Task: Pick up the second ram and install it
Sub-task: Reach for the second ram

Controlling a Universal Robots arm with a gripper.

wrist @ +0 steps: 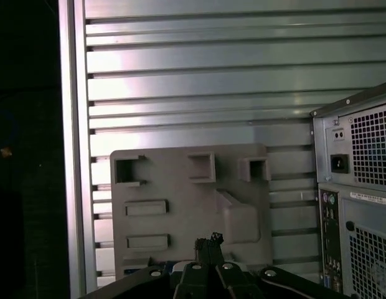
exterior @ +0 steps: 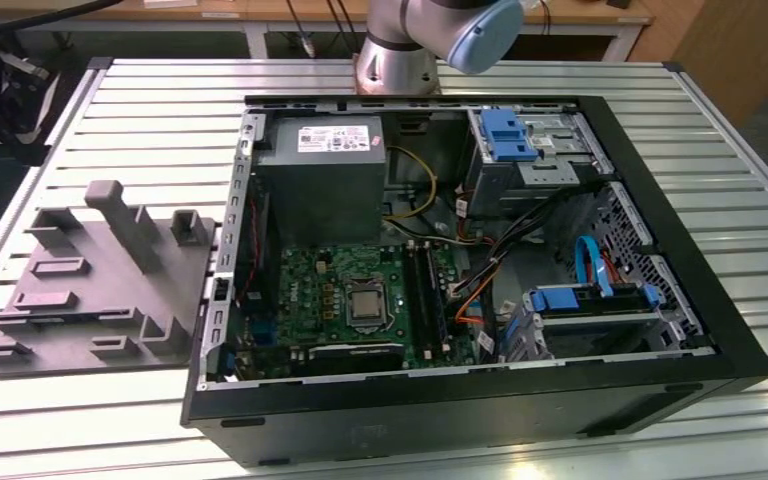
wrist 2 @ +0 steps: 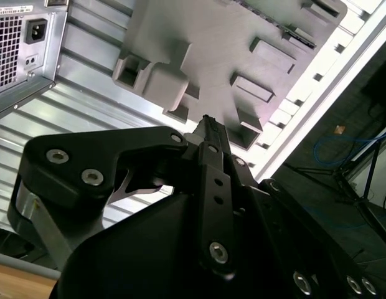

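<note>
- The second ram [exterior: 75, 313] is standing on its edge in a slot of the grey holder [exterior: 157, 300], on the side nearer the exterior camera. You're looking at a thin dark-blue strip, well apart from the computer case [exterior: 491, 400].
- In the first wrist view a sliver of blue is showing at the holder's edge just beside the fingertips. I'm reading that as the same stick.
- The gripper [wrist: 208, 242] is hanging above the holder in both wrist views, not touching it.
- Its fingers are looking closed tip to tip with nothing between them, so you're carrying nothing.
- The holder is sitting on the slatted metal table [exterior: 157, 100], just beside the case's rear wall.
- The case is lying open, with the motherboard [exterior: 344, 280] exposed and the black memory slots [exterior: 424, 285] beside the processor socket.
- I can't tell whether any slot is already holding a stick.
- My read on progress: you're at the approach stage. The pickup is not yet done and nothing is gripped, so both the grasp and the seating in a slot are outstanding.
</note>
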